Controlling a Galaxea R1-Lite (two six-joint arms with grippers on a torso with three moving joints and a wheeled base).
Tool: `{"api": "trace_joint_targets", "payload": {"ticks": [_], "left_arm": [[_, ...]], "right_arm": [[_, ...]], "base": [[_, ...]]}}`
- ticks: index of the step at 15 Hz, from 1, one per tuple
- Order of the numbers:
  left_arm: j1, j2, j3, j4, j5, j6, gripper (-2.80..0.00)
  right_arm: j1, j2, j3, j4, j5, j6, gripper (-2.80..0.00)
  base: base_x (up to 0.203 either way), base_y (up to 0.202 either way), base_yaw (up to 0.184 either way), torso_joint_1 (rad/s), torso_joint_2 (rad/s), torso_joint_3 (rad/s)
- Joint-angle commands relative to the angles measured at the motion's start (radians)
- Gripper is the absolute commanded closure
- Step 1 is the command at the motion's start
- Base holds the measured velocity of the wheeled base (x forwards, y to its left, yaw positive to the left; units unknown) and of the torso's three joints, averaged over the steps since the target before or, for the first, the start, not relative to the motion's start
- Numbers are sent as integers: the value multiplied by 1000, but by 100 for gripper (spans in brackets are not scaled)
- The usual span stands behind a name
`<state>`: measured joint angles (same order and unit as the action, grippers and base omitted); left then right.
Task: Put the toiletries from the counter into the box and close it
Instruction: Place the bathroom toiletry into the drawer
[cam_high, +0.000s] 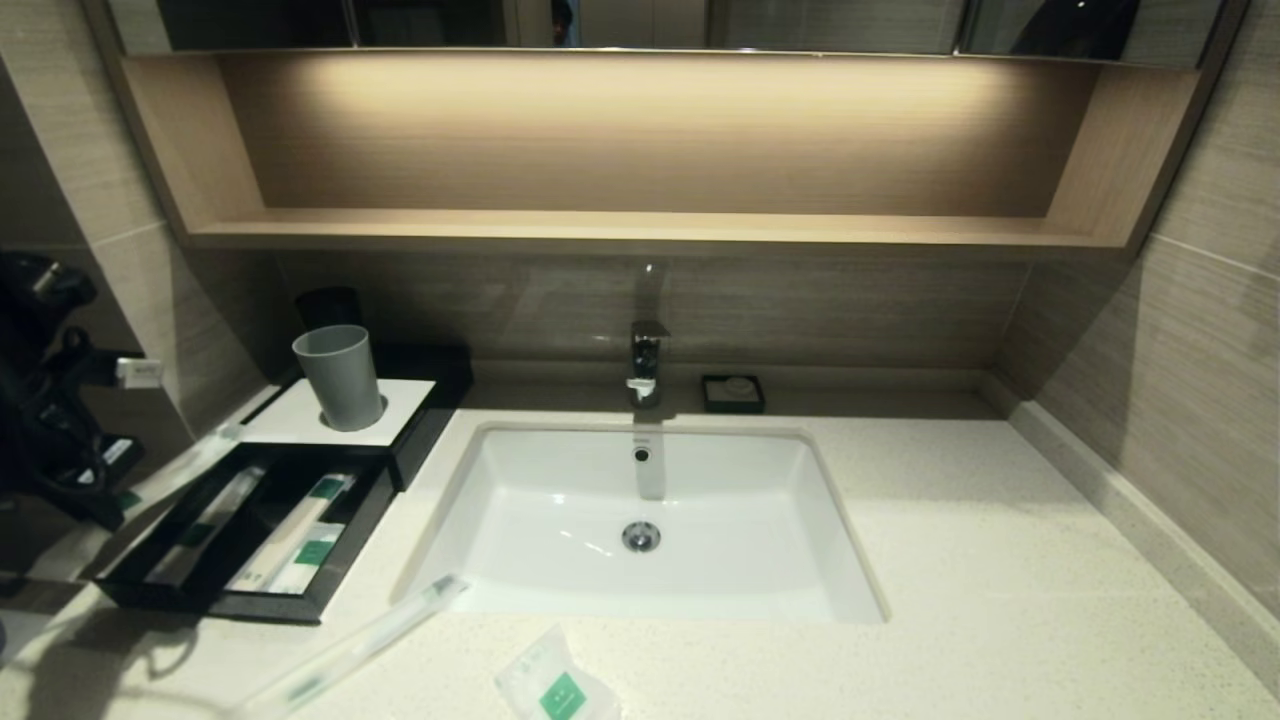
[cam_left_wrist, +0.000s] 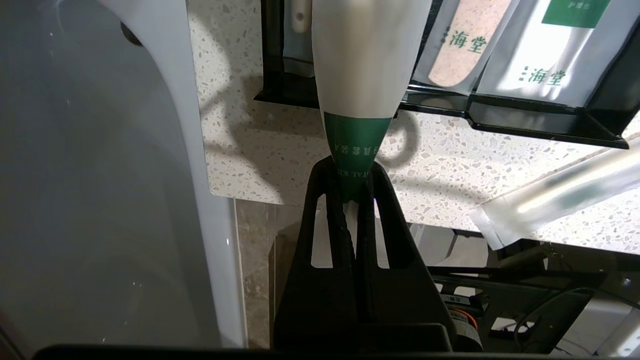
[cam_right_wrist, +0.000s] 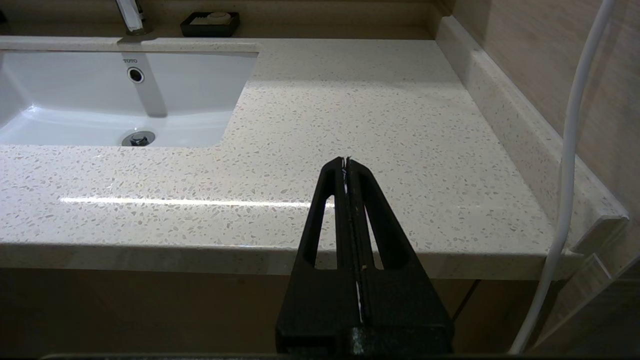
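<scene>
The left pincer (cam_left_wrist: 356, 182) pinches the green end of a long, slim clear-wrapped stick (cam_left_wrist: 361, 75), its free length reaching ahead over the black box's open drawer (cam_left_wrist: 545, 122). It looks light, floppy and slippery, so gripping nearer mid-length would steady it. The right pincer (cam_right_wrist: 347, 162) is pressed shut, empty.

Box (cam_high: 250, 530) left of sink (cam_high: 640, 520), cup (cam_high: 340, 378) on its top, stick (cam_high: 350, 645) and sachet (cam_high: 555, 685) on counter (cam_high: 1000, 560) before sink.

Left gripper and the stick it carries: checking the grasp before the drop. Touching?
Touching. Left wrist view: left gripper fingers pinch the stick's green end.
</scene>
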<state>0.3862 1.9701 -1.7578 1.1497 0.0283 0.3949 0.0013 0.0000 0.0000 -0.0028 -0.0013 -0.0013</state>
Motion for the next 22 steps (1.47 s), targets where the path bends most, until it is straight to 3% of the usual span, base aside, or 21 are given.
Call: {"api": "trace_joint_targets", "payload": {"ticks": [1, 12, 22], "left_arm": [[0, 54, -34, 30, 1, 2, 0], [-11, 162, -120, 62, -2, -10, 0], [-55, 238, -158, 39, -11, -70, 0]], "right_arm": [[0, -2, 2, 0, 0, 0, 0], [0, -2, 2, 0, 0, 0, 0], [0, -2, 1, 0, 0, 0, 0]], "base": [[0, 0, 0, 0, 0, 0], [0, 0, 0, 0, 0, 0], [0, 0, 0, 0, 0, 0]]}}
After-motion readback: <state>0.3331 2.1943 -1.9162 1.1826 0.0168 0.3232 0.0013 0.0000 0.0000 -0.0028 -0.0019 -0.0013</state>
